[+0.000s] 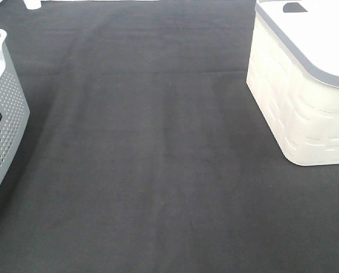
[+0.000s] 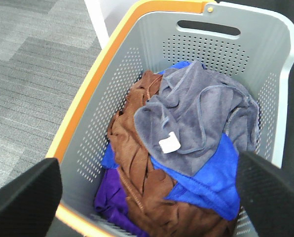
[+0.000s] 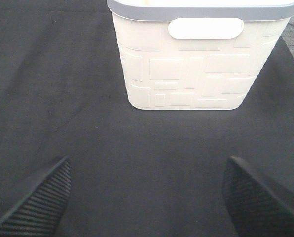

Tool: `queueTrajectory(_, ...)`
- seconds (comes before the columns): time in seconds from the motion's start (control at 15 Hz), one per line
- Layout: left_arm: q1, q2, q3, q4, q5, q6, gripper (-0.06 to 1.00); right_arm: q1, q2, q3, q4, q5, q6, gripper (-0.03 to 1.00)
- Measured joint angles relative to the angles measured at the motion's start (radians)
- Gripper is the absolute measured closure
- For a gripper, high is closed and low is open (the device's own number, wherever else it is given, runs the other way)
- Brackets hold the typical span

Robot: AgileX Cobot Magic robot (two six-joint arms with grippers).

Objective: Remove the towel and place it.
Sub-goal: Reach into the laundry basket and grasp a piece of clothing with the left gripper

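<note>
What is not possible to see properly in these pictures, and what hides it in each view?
1. High view: the grey basket is cut by the left edge, so its contents do not show.
2. High view: the white basket is cut by the right edge.
3. Right wrist view: the white basket's own wall hides its inside.
4. Left wrist view: the towel covers part of the blue cloth, and its tag is too small to read.

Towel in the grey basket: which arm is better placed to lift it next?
Left: the open left end effector hangs over the grey basket, above the towel lying on top. The right end effector faces the white bin.
</note>
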Motion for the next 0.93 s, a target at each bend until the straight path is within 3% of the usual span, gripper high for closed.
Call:
queueTrajectory(0.47,0.004,0.255,-0.169,-0.012,-0.004,0.006,0.06,0.000,0.000,0.000,0.000,0.000,0.000,0.16)
queueTrajectory(0.73,0.011,0.364,-0.251,-0.058,-0.004,0.040,0.06,0.000,0.000,0.000,0.000,0.000,0.000,0.17)
queueTrajectory(0.87,0.087,0.414,-0.280,-0.140,-0.004,0.090,0.06,0.000,0.000,0.000,0.000,0.000,0.000,0.17)
queueTrajectory(0.93,0.162,0.444,-0.286,-0.226,-0.004,0.154,0.06,0.000,0.000,0.000,0.000,0.000,0.000,0.17)
